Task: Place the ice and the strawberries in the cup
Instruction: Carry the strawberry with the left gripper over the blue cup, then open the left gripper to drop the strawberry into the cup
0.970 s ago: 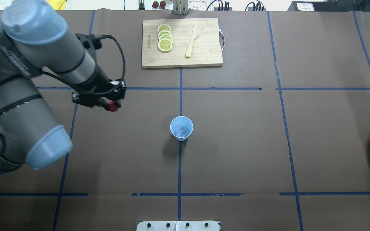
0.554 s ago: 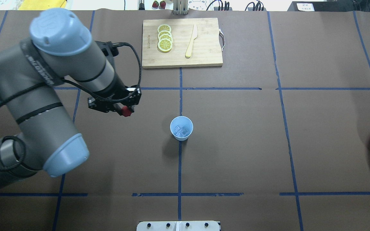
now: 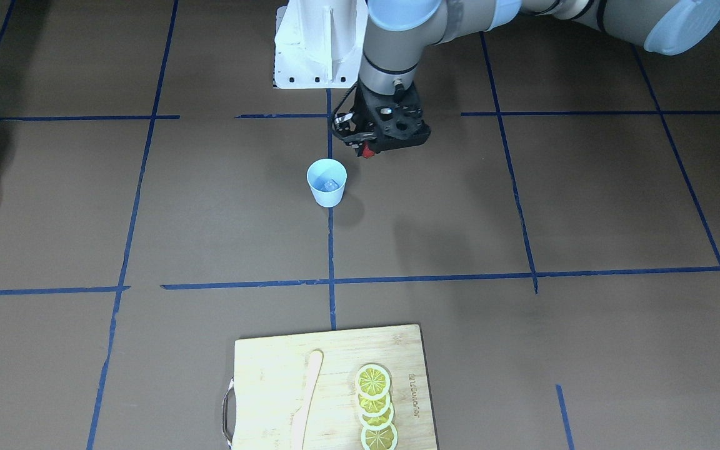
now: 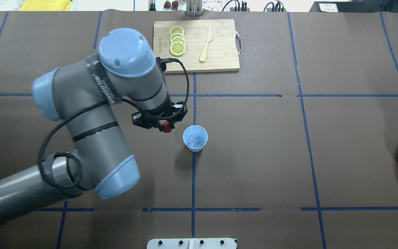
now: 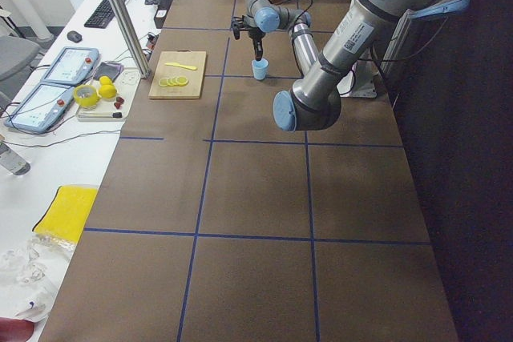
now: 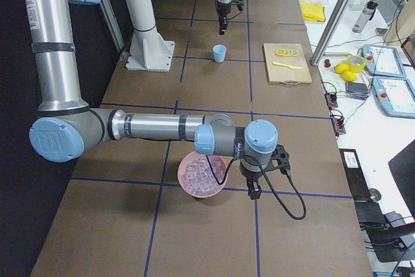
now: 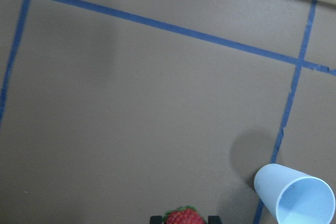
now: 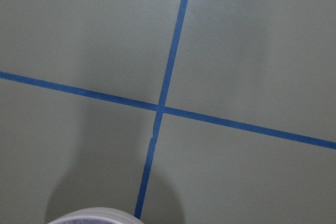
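One small red strawberry (image 7: 182,217), green-topped, is clamped in the left pincer (image 4: 166,127); right pincer (image 6: 254,192) grip unreadable.

**Bench inventory: counts per kind**

- Cup (image 4: 195,138): 1, just beside the left jaws.
- Strawberry (image 4: 166,127): 1, gripped between the left jaws.
- Other red berries (image 4: 167,4): 2, at the bench's far edge, well apart from both jaws.
- Ice (image 4: 195,140) in the cup: at least 2 cubes, exact number unclear.
- Pink bowl (image 6: 203,194): 1, just beside the right jaws.
- Ice heap (image 6: 202,173) in the bowl: too many to count.
- Cutting board (image 4: 219,58): 1, beyond the left jaws.
- Lemon slices (image 4: 177,42): 4, overlapping.
- Knife (image 4: 206,44): 1.
- Arms: 2.
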You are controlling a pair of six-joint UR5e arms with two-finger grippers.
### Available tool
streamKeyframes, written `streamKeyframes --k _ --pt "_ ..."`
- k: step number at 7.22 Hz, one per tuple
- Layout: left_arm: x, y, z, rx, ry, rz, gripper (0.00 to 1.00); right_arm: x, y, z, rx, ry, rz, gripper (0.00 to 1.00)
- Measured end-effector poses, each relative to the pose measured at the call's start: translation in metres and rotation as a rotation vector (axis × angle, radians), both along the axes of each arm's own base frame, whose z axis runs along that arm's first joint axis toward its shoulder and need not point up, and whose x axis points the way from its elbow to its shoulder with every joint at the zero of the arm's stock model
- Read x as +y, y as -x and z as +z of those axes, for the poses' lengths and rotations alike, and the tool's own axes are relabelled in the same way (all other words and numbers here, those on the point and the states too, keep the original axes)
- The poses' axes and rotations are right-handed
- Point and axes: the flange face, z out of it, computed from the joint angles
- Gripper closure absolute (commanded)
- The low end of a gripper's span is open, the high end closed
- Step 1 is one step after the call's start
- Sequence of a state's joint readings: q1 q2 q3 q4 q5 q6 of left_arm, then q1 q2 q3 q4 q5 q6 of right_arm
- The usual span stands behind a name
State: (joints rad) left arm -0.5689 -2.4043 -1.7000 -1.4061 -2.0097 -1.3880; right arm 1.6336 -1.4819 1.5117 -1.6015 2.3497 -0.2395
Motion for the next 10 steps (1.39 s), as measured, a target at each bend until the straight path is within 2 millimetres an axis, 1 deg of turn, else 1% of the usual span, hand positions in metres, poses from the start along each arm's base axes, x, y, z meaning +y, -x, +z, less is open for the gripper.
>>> streamKeyframes --k 2,3,4,5,6,10 --pt "-0.004 -0.033 -0.002 0.006 0.01 0.009 1.0 0.001 0.0 0.0 0.0 0.002 0.002 0.01" --pt "-0.001 -0.046 -0.002 -0.001 0.016 0.016 0.98 0.001 0.0 0.0 0.0 0.002 0.002 0.01" --pt "0.0 -0.053 -0.001 -0.008 0.017 0.019 0.9 0.001 0.0 0.001 0.0 0.002 0.001 0.01" --pt "0.001 -0.057 0.001 -0.014 0.014 0.018 0.41 0.001 0.0 0.001 0.0 0.002 0.001 0.01" --pt "0.002 -0.058 0.001 -0.015 0.011 0.019 0.0 0.001 0.0 0.001 0.0 0.002 0.001 0.01" --pt "0.004 -0.056 -0.003 0.003 -0.007 0.021 0.0 0.001 0.0 0.0 0.0 0.002 0.001 0.01"
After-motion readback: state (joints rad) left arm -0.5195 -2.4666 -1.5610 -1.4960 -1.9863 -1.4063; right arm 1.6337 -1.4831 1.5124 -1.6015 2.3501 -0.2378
